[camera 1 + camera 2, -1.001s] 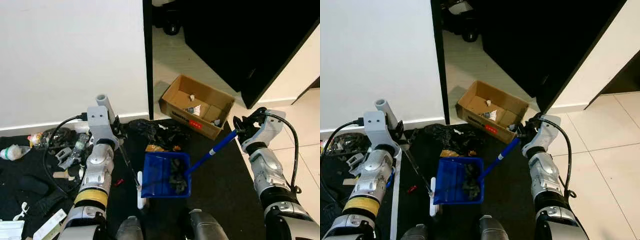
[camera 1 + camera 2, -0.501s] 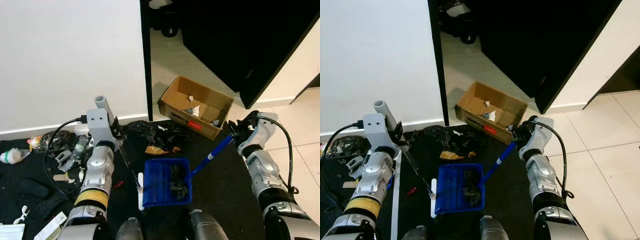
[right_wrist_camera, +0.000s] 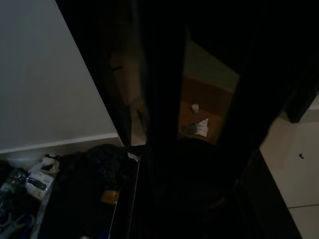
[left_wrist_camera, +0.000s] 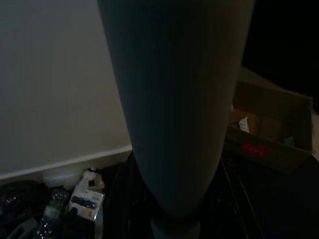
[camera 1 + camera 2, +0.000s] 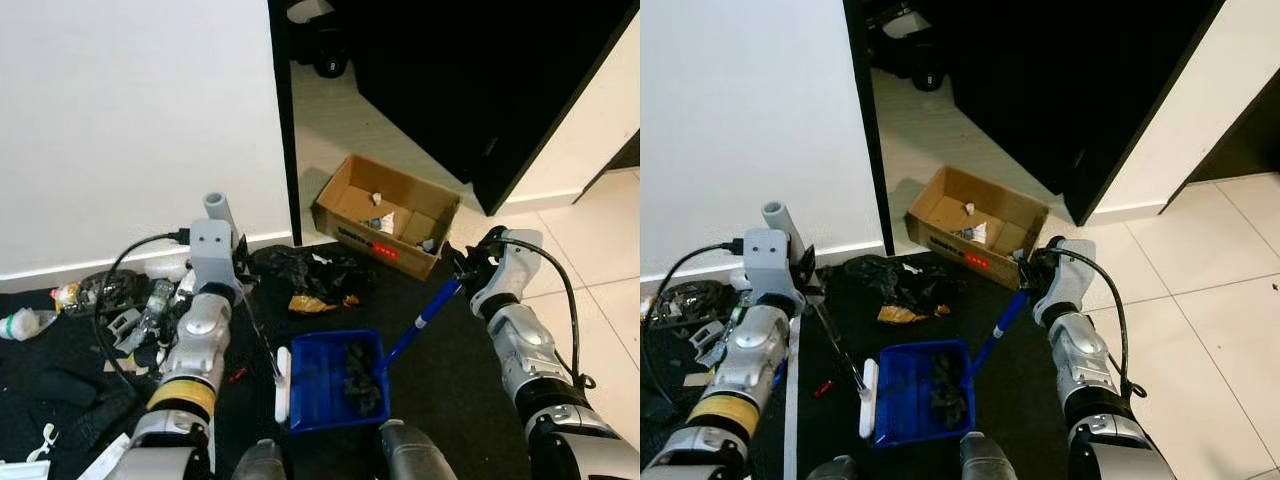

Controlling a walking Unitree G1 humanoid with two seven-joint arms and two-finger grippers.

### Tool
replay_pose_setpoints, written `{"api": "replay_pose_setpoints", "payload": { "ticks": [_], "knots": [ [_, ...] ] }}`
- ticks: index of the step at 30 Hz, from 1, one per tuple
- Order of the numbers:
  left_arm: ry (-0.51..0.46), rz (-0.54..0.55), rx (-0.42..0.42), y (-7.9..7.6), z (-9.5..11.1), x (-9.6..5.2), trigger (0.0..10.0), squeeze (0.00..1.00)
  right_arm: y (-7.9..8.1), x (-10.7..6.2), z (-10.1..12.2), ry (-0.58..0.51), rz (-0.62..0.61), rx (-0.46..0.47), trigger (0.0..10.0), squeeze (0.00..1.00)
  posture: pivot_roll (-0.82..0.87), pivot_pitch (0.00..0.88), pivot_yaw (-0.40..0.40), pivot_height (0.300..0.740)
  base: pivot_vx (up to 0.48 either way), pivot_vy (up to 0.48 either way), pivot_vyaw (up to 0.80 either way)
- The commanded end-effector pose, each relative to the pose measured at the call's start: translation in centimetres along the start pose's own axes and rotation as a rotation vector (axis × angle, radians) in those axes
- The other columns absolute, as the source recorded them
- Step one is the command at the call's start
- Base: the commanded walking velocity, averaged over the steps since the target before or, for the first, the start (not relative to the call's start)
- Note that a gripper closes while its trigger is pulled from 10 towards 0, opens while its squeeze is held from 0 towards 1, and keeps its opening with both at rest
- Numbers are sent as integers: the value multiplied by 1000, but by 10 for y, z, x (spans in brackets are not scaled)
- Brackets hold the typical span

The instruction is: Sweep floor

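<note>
A blue dustpan (image 5: 322, 392) lies on the black mat just ahead of my feet, with dark debris (image 5: 358, 372) in its right half. Its long blue handle (image 5: 422, 320) slants up to my right gripper (image 5: 461, 271), which is shut on it. My left gripper (image 5: 226, 268) is shut on a grey broom handle (image 5: 217, 208); the same tube looms close in the left wrist view (image 4: 174, 109). A thin dark rod runs down to the white brush head (image 5: 282, 386) at the dustpan's left edge. Black rubbish (image 5: 305, 264) and an orange scrap (image 5: 318, 300) lie beyond the pan.
An open cardboard box (image 5: 386, 213) with scraps stands on the pale floor by the dark doorway (image 5: 400, 60). Bottles, cables and small clutter (image 5: 110, 300) cover the mat's left side along the white wall. Light tiles (image 5: 600, 250) spread to the right.
The dustpan has slid back toward my feet, away from the orange scrap, and my right gripper came lower and left with its handle. The view has shifted a little.
</note>
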State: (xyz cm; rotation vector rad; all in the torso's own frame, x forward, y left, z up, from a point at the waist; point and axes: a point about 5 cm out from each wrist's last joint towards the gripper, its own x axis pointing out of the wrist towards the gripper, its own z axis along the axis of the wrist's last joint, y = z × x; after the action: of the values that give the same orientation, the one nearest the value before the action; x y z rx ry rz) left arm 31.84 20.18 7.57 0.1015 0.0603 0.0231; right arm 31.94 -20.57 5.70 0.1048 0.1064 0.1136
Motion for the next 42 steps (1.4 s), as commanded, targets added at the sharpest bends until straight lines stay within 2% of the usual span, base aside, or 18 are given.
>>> {"api": "replay_pose_setpoints", "payload": {
  "ticks": [1, 14, 18, 23, 37, 42],
  "knots": [
    [-27, 9, 76, 13, 10, 3, 10000, 0, -5, -3, 0, -7, -15, -5, 10000, 0, -3, 76, -21, 740, 0, 0, 0],
    [-63, 9, 120, 22, 20, 1, 10000, 0, -11, -2, 4, -22, -27, -16, 10000, 0, -2, 68, -24, 740, 0, 0, 0],
    [-45, 12, 90, 23, 16, -1, 10000, 0, -11, -1, 6, -27, -31, -13, 10000, 0, 1, 67, -25, 740, 0, 0, 0],
    [14, 10, 49, 14, -3, -9, 10000, 0, -6, 1, 6, -45, -26, -3, 10000, 0, 1, 64, -19, 740, 0, 0, 0],
    [39, 24, 21, 15, -8, -12, 10000, 0, 2, 5, 12, -108, -21, -1, 10000, 0, 7, 65, -22, 740, 0, 0, 0],
    [45, 21, -9, 10, -8, -11, 10000, 0, 3, 5, 13, -117, -13, -6, 10000, 0, 9, 74, -25, 740, 0, 0, 0]
  ]
}}
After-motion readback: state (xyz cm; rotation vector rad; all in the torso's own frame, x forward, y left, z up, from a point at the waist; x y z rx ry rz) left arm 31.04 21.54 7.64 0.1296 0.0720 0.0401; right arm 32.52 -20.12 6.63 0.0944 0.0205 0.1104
